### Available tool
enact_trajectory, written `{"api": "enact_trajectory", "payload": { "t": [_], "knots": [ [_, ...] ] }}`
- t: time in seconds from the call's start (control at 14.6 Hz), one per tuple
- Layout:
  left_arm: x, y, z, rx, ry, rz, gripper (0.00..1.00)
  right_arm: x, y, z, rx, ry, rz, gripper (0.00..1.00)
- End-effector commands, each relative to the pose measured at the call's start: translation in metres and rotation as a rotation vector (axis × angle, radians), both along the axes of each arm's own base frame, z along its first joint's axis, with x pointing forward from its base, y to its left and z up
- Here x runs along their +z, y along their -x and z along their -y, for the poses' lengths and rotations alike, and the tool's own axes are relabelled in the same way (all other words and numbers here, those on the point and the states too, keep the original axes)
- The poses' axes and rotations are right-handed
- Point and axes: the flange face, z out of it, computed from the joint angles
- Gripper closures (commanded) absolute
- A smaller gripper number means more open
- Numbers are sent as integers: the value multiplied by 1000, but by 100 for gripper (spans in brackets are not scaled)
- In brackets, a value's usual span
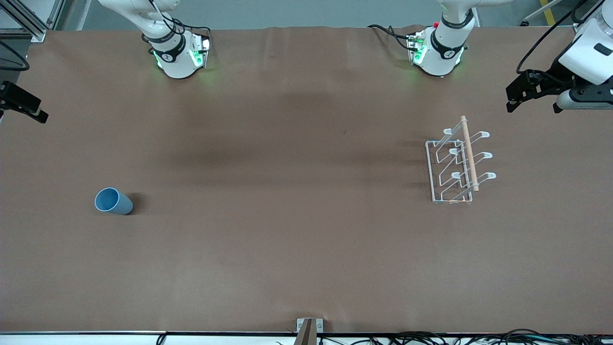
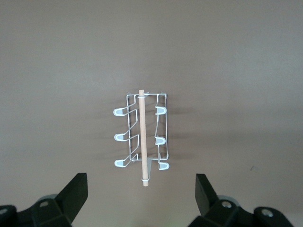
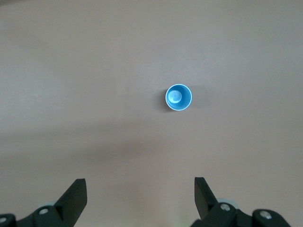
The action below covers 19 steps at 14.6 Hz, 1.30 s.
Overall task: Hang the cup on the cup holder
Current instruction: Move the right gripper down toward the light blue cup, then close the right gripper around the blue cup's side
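Cup (image 1: 113, 201): small light-blue plastic tumbler, handleless, slightly tapered, standing mouth up on the brown table (image 1: 287, 249) toward the right arm's end. It is nearer the front camera than the rack and well apart from it. The right wrist view looks straight down into its open mouth (image 3: 179, 97). Judged light, rigid and not fragile; the smooth matte wall may slip under hard pads, and the taper could let it slide downward in a loose pinch. Best hold is probably across the outer wall, or one finger inside and one outside the rim, leaving the mouth free for a prong. No label or print visible on it.

Cup holder (image 1: 455, 165): white wire rack, rectangular base, six angled round-tipped prongs, light wooden rod (image 1: 470, 153) along the top. It stands toward the left arm's end of the table, all prongs bare; seen from overhead in the left wrist view (image 2: 142, 138). Judged light enough to shift if a cup is pushed on sideways. No writing seen.

Right gripper (image 3: 140, 194): fingers spread wide, holding nothing, high above the table at the right arm's end, with the cup in its wrist view.

Left gripper (image 1: 534, 93): fingers spread, holding nothing, over the table's left-arm end, near the rack; this arm waits.

Writing: small markings on both arm bases, unreadable.
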Motion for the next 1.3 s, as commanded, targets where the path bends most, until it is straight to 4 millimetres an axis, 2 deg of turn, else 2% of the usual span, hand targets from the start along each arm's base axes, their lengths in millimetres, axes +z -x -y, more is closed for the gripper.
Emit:
{"api": "enact_trajectory", "payload": {
  "t": [0.0,0.07,0.21,0.34,0.55,0.62,0.69,0.75,0.89,0.96,1.1,1.23],
  "knots": [
    [4,-2,-3,-12,0,3,0,-45,-9,14,6,-12,3,0],
    [3,-2,-3,-12,-1,1,0,-56,-12,22,2,-11,11,0],
    [2,-3,-4,-11,-1,-2,0,-96,-21,58,26,-10,8,0],
    [0,-1,-4,-10,-3,-19,0,-153,-24,86,27,-15,-16,0],
    [0,0,-4,-10,-3,-23,0,-228,-32,116,38,-9,-3,0],
    [0,0,-4,-10,-3,-23,0,-255,-36,134,45,-14,-17,0],
    [0,0,-4,-10,-3,-23,0,-272,-40,142,62,-11,-11,1],
    [0,0,-4,-10,-3,-22,0,-289,-45,145,67,-10,-6,1],
    [1,0,-4,-10,-3,-20,0,-345,-48,147,64,-38,-74,2],
    [2,0,-2,-13,-3,-17,0,-357,-49,142,58,-63,-86,2],
    [1,-1,-1,-15,-1,-19,0,-362,-52,130,33,-118,-78,2],
    [1,-1,-2,-12,-1,-19,0,-382,-56,133,22,-120,-66,2]
  ]
}}
